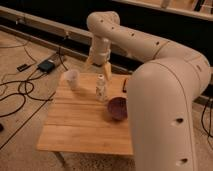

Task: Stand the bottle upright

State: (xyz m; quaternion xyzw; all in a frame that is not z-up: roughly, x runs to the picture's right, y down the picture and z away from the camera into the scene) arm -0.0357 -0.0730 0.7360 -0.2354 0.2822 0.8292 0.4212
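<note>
You see the wooden table [80, 125] carrying the upright bottle [101, 88], cup [72, 78] and dark bowl [118, 107]; claw [98, 64] above bottle.

arm: big white arm [165, 95] fills right foreground, arcs up-left to a bent elbow at top centre
wrist: points straight down
gripper: gripper [98, 66] hangs below wrist, fingers splayed apart, holding nothing

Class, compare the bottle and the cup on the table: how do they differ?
The bottle is slimmer than the cup and capped; the cup is wider and open-topped. The bottle stands mid-table, right below the claw; the cup sits near the table's far left corner. Both are pale, translucent and upright.
</note>
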